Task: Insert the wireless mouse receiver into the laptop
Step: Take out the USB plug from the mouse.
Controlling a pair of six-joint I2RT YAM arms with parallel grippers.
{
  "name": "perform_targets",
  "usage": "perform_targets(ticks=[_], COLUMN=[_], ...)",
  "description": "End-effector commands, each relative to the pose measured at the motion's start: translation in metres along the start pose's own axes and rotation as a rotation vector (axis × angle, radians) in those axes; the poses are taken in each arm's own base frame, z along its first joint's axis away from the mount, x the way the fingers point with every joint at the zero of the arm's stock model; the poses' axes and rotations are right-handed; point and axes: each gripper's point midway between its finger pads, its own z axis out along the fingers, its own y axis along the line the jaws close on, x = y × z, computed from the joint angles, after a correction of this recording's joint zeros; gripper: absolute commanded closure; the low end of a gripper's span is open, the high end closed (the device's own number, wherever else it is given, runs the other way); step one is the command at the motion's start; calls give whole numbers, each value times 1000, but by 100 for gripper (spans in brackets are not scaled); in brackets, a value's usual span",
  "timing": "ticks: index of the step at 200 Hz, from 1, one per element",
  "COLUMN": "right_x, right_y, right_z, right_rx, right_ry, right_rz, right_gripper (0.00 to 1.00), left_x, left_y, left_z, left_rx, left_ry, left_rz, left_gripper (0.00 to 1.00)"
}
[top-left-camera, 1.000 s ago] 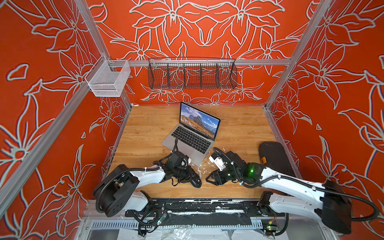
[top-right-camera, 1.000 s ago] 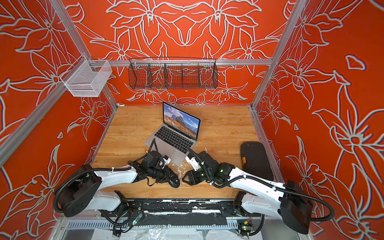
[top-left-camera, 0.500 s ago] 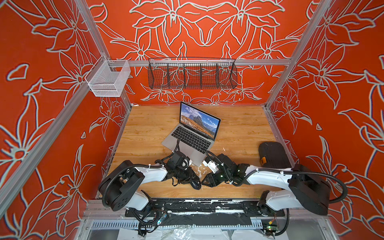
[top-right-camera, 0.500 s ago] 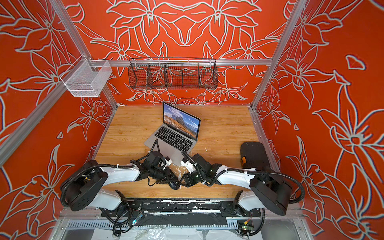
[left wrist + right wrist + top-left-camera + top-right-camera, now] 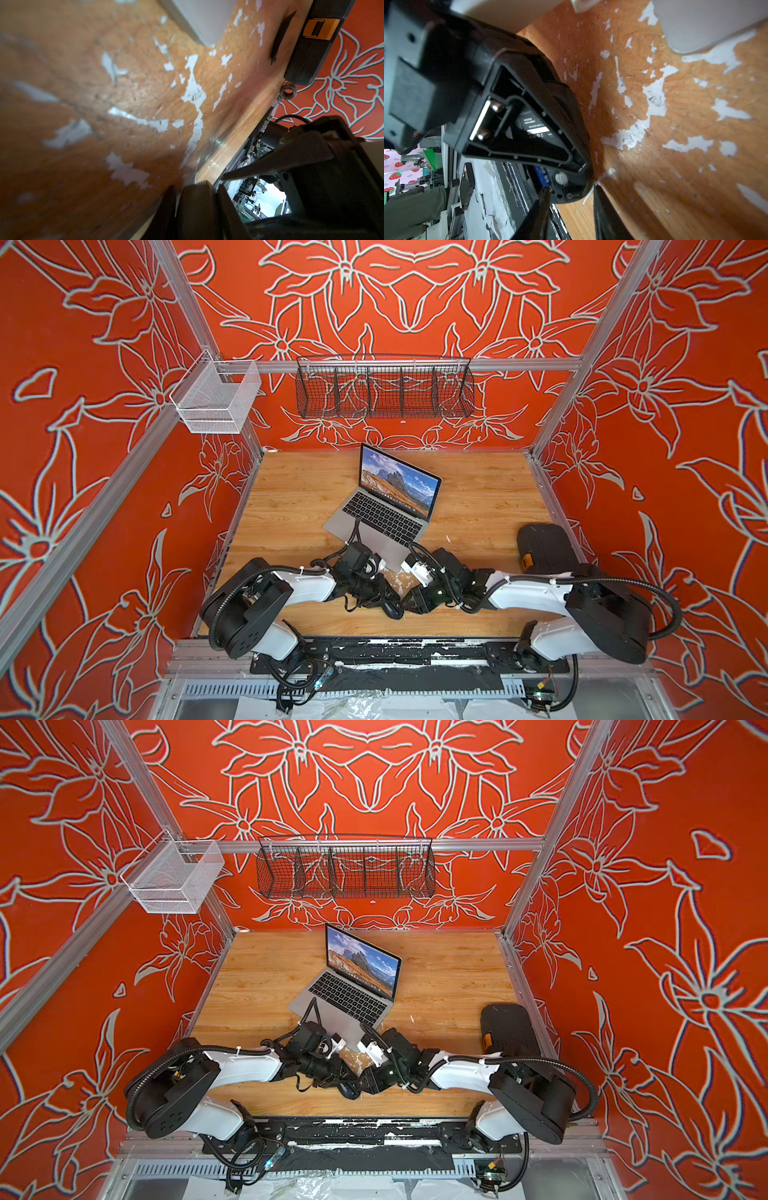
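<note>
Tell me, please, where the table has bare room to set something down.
The table is bare between the laptop and the left wall, behind it to the back wall, and between the laptop and the black case at the right edge. The front centre is crowded: the left gripper and right gripper meet there around the mouse.

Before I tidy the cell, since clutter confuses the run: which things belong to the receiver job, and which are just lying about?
In the job: laptop, mouse in the left gripper, right gripper at its end; receiver not made out.
Lying about: black case, wire basket, mesh basket.
</note>
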Motion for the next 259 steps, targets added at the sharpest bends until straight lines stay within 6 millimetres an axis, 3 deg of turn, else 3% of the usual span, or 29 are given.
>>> perform_targets(ticks=[1,167,259], right_x=[9,16,15], right_y=[-1,-6,-8], right_z=[4,11,8], right_rx=[-11,-10,18], right_ry=[27,41,35], right_rz=[1,7,6], right_gripper=[65,74,89], left_x=[4,6,7], left_y=[22,24,27], left_z=[3,3,0], left_rx=[-68,-61,-75], left_ry=[4,8,-5], left_rz=[-59,-69,-68], left_gripper=[100,100,100])
